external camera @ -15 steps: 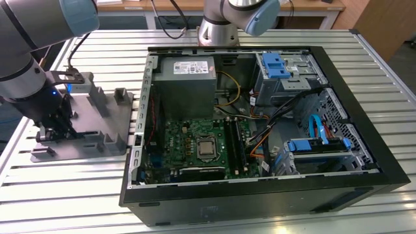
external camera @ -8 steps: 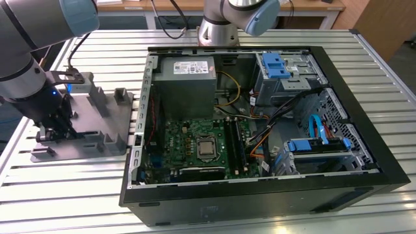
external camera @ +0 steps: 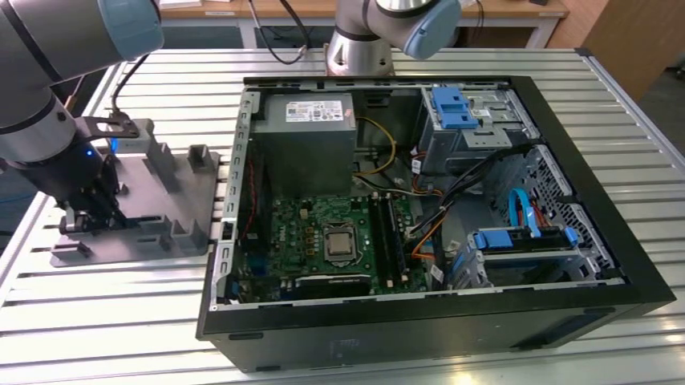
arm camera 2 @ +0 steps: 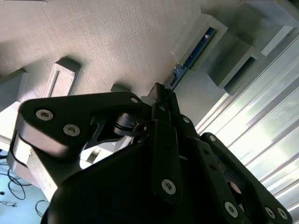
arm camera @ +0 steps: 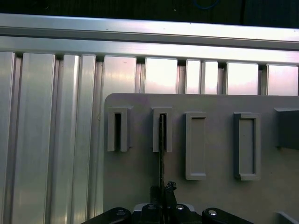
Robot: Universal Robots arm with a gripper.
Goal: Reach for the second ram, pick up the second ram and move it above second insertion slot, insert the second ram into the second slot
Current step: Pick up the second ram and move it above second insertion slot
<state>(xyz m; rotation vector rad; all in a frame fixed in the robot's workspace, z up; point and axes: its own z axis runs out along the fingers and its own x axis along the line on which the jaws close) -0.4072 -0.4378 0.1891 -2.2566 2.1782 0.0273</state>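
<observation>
— Which step is judged to be in hand?

— The pickup. The gripper point(arm camera 2: 161, 92) is seen pressed together, and the near end of the memory stick point(arm camera 2: 194, 52) appears to be pinched edge-on between its fingertips.

— Where is the stick found?

— It is stood on edge in a narrow pocket of the grey holder point(external camera: 160, 172), which is set at the left of the exterior view, a little below the middle. In the first wrist view it is shown as a thin dark line running from that pocket to the gripper. Its far end is seated in the pocket, so it is not yet lifted clear.

— And the computer?

— The open computer case point(external camera: 599, 233) is laid across the centre and right of the exterior view, well apart from the gripper. Long dark slots are seen on the green board point(external camera: 294, 237) inside it. Which one is the second slot cannot be told.

— What is called for by the next move?

— A straight pull along the pocket walls with a firm grip is judged necessary, so that the thin board is neither twisted nor scraped.
</observation>
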